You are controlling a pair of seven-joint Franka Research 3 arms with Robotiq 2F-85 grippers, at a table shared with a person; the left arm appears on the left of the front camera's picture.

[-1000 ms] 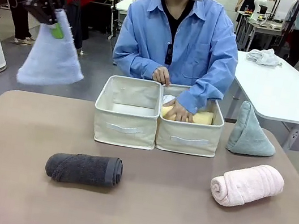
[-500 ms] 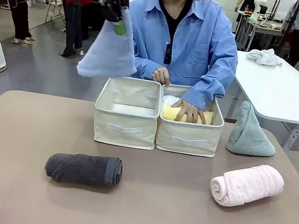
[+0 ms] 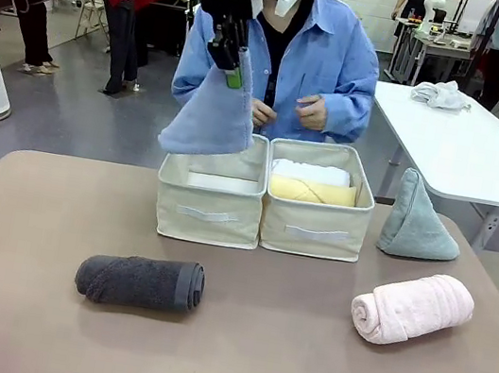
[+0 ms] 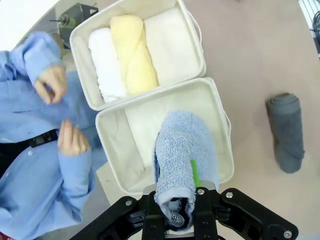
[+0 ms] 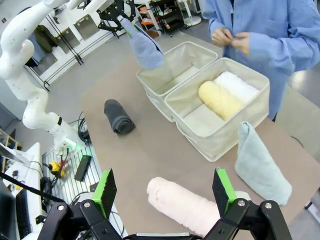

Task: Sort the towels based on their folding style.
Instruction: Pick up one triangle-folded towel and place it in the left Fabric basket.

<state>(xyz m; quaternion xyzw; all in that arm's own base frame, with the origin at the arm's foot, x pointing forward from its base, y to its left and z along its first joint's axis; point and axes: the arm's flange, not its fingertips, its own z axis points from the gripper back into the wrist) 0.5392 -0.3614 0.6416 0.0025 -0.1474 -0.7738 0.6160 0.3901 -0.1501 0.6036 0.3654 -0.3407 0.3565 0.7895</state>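
My left gripper (image 3: 235,73) is pinched tight on the narrow tip of the lavender-blue cone towel (image 3: 212,115), whose looped terry flares downward into a soft, wide skirt. It hangs above the near-left rim of the left bin (image 3: 207,210), at about 11 o'clock over the table (image 3: 276,368). In my left wrist view one green pad (image 4: 194,172) lies flat against the nubbly pile, straight above that bin's bare cloth floor. Both bins are boxy, stiff beige fabric with rounded rims and a pale strip across the front, and they stand touching at 12 o'clock. I cannot tell whether the strips carry print. The right bin (image 3: 314,231) holds the yellow rolled towel (image 3: 311,192), a plump cylinder with a diagonal fold seam. The white rolled towel (image 3: 309,172) lies just behind it, the two side by side. On the smooth brown tabletop the dark grey rolled towel (image 3: 142,282) lies at 8 o'clock, fuzzy, its spiral end facing right. The pink rolled towel (image 3: 413,308) lies at 4 o'clock, ribbed and slightly loose. The grey-green cone towel (image 3: 416,222) stands upright at 2 o'clock, just beside the right bin. My right gripper (image 5: 165,189) hangs with its fingers spread wide above the pink roll, holding nothing. The person's hands (image 3: 312,111) are together at chest height behind the bins.
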